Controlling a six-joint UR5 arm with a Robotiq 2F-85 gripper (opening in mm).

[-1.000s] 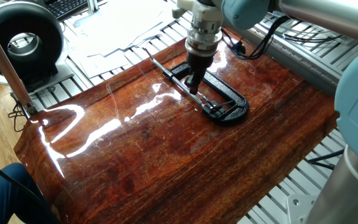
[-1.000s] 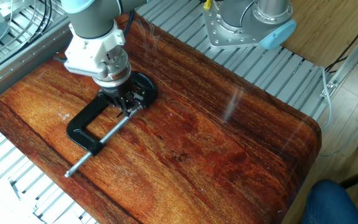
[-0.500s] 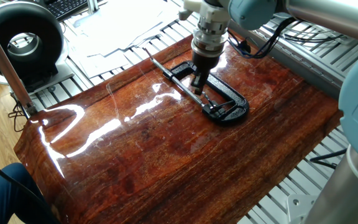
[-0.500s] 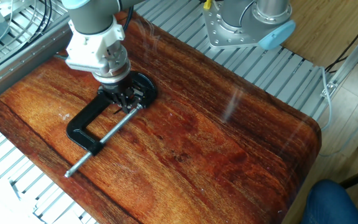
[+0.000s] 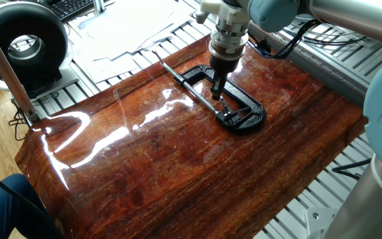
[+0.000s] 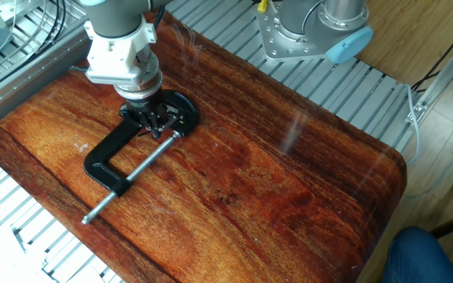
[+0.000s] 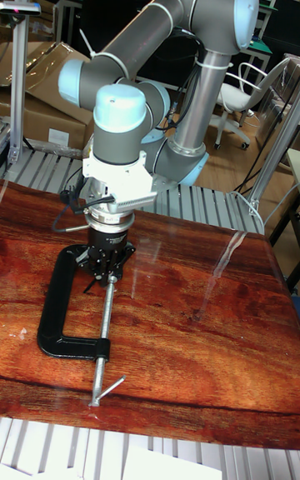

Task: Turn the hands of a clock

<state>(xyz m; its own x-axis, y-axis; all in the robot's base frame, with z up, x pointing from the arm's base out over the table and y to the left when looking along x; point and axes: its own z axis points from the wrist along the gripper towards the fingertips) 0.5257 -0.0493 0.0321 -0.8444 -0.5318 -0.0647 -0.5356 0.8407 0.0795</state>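
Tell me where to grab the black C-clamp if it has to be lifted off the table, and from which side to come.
Probably the straight back of the C-clamp, the bar running between its two ends, taken from directly above. It lies flat on the table, so the back is open on both sides for fingers to straddle. Avoid the thin screw rod and the end where the gripper now sits.

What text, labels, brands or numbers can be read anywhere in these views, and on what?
None can be read.
Papers behind the table: print too small to read.
Keyboard: key legends blurred.
Tool: small white print, too small to read.
C-clamp and arm: no marking visible.
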